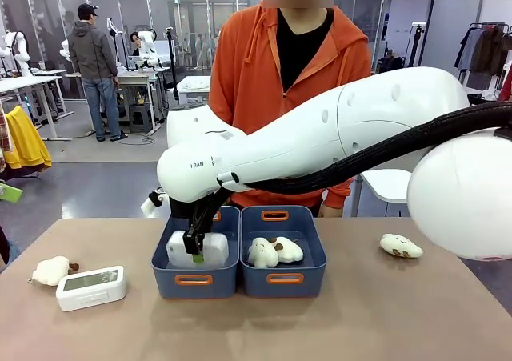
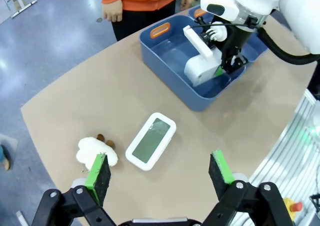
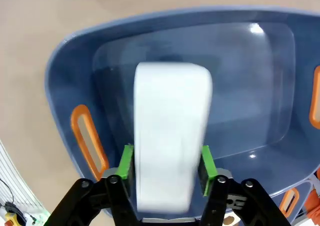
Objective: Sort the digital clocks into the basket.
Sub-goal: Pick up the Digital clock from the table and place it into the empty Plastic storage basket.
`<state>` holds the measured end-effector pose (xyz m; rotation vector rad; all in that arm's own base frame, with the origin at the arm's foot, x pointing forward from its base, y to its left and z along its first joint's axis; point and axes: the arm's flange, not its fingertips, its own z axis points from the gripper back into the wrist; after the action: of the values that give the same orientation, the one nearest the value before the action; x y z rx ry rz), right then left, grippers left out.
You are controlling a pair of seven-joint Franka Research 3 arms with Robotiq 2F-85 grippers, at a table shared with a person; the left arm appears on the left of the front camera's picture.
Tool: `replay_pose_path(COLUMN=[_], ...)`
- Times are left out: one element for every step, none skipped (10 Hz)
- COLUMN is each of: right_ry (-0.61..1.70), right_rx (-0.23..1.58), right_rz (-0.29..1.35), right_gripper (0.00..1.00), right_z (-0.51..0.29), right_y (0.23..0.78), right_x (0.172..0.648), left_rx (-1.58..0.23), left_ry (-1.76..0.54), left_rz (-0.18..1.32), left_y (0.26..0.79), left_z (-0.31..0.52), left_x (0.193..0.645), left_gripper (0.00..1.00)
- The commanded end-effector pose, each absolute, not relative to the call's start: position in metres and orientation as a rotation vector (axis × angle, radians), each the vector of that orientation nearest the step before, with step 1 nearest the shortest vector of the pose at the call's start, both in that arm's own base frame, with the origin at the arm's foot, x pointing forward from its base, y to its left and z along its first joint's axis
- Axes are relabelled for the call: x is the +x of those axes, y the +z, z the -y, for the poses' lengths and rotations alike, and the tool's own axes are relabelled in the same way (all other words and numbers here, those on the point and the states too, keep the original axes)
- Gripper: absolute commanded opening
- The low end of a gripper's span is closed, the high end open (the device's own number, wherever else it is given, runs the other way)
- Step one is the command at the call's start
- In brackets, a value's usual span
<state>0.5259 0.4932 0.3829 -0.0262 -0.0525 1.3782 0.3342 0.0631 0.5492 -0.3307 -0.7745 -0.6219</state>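
Your right fingers (image 1: 195, 249) clamp smooth white rounded clock (image 3: 170, 116) in glossy blue basket (image 3: 65, 85) | left fingers (image 2: 98, 173) wide apart, empty, above matte bench (image 2: 75, 100)

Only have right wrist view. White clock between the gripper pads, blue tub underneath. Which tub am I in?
Observer: The right gripper holds the white rounded plastic digital clock low inside the left dark-blue plastic basket. The twin tub on its right holds two cream plush toys.
Operator: Second clock?
Observer: The second white digital clock lies face up on the table, left of both tubs, next to a loose cream plush toy.
Operator: Left arm?
Observer: The left gripper hangs open above that second clock, clear of it.
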Motion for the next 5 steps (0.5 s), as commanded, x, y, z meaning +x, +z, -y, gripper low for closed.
replay_pose_path(right_ry=[1.382,1.378,1.373,1.366,1.372], right_rx=[-0.033,-0.024,-0.017,-0.029,-0.027], right_rz=[0.037,0.038,0.047,0.069,0.049], right_gripper=[0.89,0.96,0.87,1.00,1.00], right_z=[-0.492,-0.491,-0.491,-0.480,-0.492], right_y=[0.386,0.388,0.391,0.399,0.386], right_x=[0.530,0.528,0.524,0.519,0.529], left_rx=[-0.338,-0.338,-0.338,-0.338,-0.338], left_ry=[-0.630,-0.630,-0.630,-0.630,-0.630], left_rz=[0.777,0.777,0.777,0.777,0.777], left_y=[0.550,0.550,0.550,0.550,0.550], left_z=[-0.064,-0.064,-0.064,-0.064,-0.064], left_x=[0.335,0.335,0.335,0.335,0.335], left_gripper=[1.00,1.00,1.00,1.00,1.00])
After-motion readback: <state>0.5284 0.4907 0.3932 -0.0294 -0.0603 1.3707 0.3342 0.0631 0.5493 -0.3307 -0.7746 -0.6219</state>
